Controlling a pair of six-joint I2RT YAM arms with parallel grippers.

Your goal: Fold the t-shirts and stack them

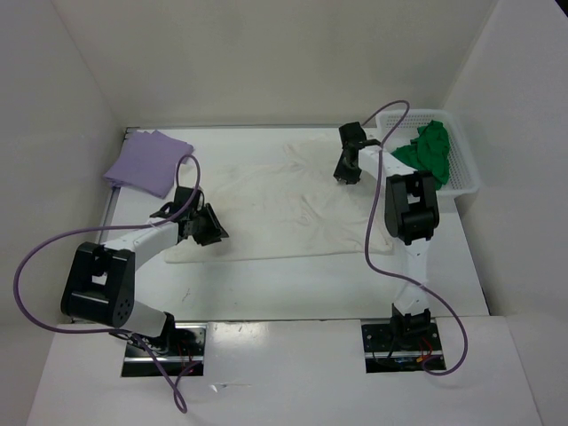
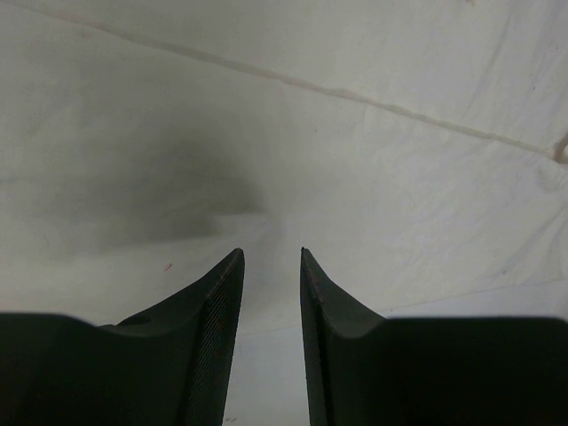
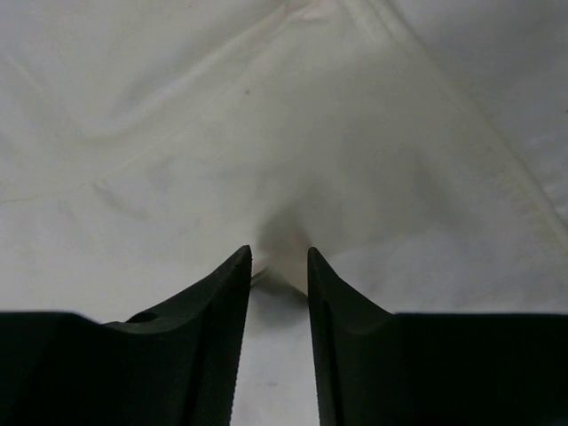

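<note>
Both grippers work the cream shirt (image 1: 284,200) spread on the table (image 1: 461,266). The right gripper (image 3: 280,257) jaws are still closing on a raised fold; the left gripper (image 2: 271,257) jaws stand part-open, holding nothing. Lifting evenly should keep the fold square.

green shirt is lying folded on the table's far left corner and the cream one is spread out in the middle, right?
Not quite: the green shirt sits bunched in the white basket at far right, as the top view shows. The folded one at far left is the purple shirt. The cream shirt is spread mid-table.

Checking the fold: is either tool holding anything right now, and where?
Right tool is still closing on a raised fold of the cream shirt near its far right edge. Left tool: holding nothing.
</note>
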